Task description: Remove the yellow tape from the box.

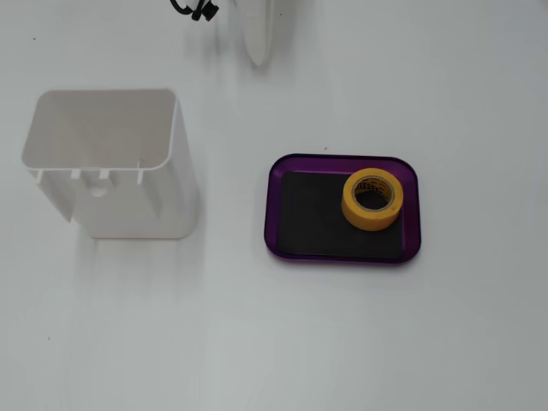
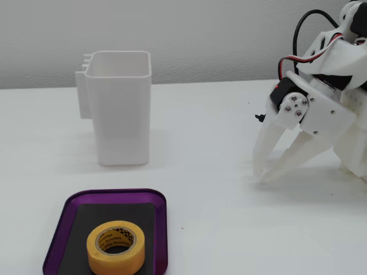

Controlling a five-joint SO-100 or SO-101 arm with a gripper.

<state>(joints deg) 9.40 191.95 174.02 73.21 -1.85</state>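
Clearly, we see the yellow tape (image 1: 372, 199) lying flat on the black mat floor of the box (image 1: 276, 210), toward its right end in the fixed view from above. That same view gives us only a white fingertip (image 1: 259, 38) at the top edge, so the claw's state cannot be read there. From the side fixed view we get what the top one hides: the gripper (image 2: 265, 173) stands with its fingers closed, holding nothing, tips touching or just above the table (image 2: 218, 229), well apart from the tape (image 2: 116, 247) and the purple tray (image 2: 63, 212). We also see there the white container (image 2: 121, 114) standing upright behind the tray, and the arm's red and black cables (image 2: 298, 48).
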